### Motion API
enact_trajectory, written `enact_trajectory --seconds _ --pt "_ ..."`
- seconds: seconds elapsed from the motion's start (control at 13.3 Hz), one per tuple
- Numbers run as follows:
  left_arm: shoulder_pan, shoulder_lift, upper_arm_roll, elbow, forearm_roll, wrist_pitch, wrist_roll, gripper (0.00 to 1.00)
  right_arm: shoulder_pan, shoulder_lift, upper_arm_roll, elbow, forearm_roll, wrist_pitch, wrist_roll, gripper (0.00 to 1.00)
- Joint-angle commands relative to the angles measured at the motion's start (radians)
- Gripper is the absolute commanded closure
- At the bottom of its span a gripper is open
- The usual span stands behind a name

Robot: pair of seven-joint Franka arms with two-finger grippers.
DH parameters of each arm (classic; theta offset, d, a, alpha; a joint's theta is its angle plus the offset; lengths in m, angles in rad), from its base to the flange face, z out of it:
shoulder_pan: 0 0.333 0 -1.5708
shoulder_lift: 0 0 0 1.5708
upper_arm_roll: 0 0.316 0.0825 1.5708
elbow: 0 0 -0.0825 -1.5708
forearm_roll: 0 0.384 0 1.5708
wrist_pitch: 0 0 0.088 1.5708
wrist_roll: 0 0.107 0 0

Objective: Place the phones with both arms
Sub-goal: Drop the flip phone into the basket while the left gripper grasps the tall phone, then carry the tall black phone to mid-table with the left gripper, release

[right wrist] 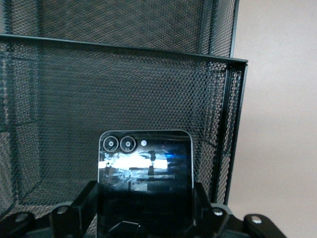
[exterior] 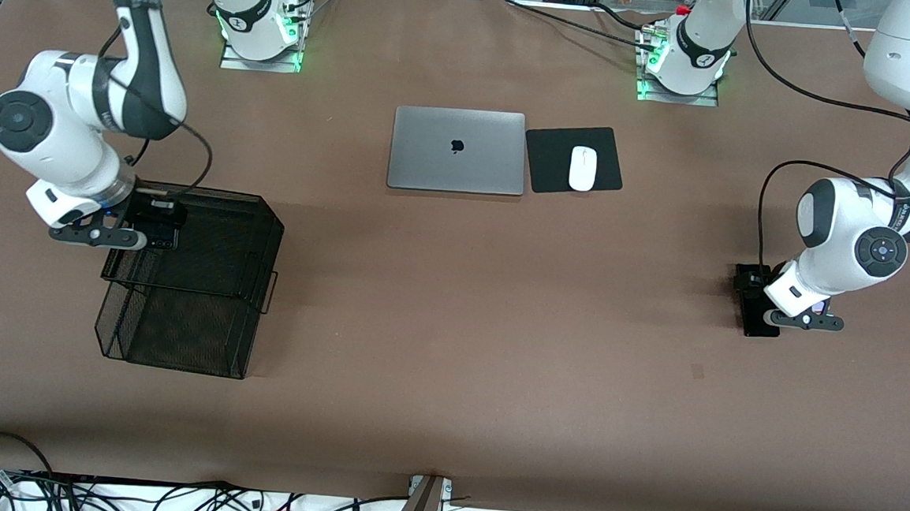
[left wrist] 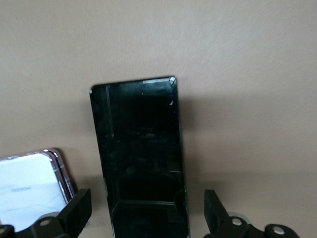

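Right gripper point(exterior: 158, 231): over the upper tier of a two-tier black wire-mesh tray point(exterior: 208, 288) at the right arm's end of the brown table point(exterior: 451, 326). Its black fingers point(right wrist: 84, 203) are clamped on the side edges of a small squarish black phone point(right wrist: 146, 173) with rounded corners and a glossy face. The right wrist view shows that phone's two round lenses and the fine woven mesh of the tray walls around it; from the front it reads as a dark block at the claw.

Left gripper point(exterior: 795, 312): low over the table at the left arm's end, fingers point(left wrist: 77, 210) spread apart either side of a long black slab phone point(left wrist: 141, 158) lying flat on the table, not touching it. The front view shows much of this phone beside the wrist.

Small lavender-white phone point(left wrist: 29, 188): glossy, chrome-edged, just beside the slab, outside the claw; seen clearly in the left wrist view alone.

Mid-table, toward the bases: closed grey metal laptop point(exterior: 457, 150); beside it a black square mouse pad point(exterior: 555, 163) bearing a smooth white mouse point(exterior: 583, 168).
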Motion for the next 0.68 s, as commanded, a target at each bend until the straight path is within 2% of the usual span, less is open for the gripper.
enact_trajectory --seconds 0.0,0.08,0.15,0.23,0.3,0.38,0.45,0.6 --pt "0.025 0.048 -0.010 0.006 0.026 0.025 -0.009 0.00 -0.038 0.052 0.006 0.026 0.100 0.014 -0.079 0.80" --pt "0.029 0.050 -0.010 0.003 0.021 0.032 -0.009 0.00 -0.044 0.056 0.006 0.029 0.102 0.014 -0.079 0.55" --pt "0.030 0.051 -0.010 0.003 0.020 0.032 -0.010 0.03 -0.045 0.062 0.006 0.034 0.102 0.013 -0.079 0.38" --pt "0.032 0.057 -0.010 0.004 0.018 0.032 -0.007 0.35 -0.047 0.063 0.005 0.037 0.102 0.013 -0.079 0.03" --pt "0.033 0.058 -0.013 0.006 0.016 0.026 -0.006 0.70 -0.049 0.063 0.005 0.052 0.102 0.004 -0.079 0.00" --pt "0.033 0.047 -0.020 0.015 0.016 0.009 -0.006 0.82 -0.047 0.063 0.005 0.072 0.102 -0.006 -0.083 0.00" --pt "0.029 0.027 -0.028 0.033 0.012 -0.048 -0.006 0.91 -0.045 0.062 0.005 0.098 0.101 -0.045 -0.083 0.00" --pt "0.030 0.007 -0.091 0.137 -0.057 -0.287 -0.006 0.92 -0.039 0.062 0.006 0.199 0.102 -0.181 -0.073 0.00"
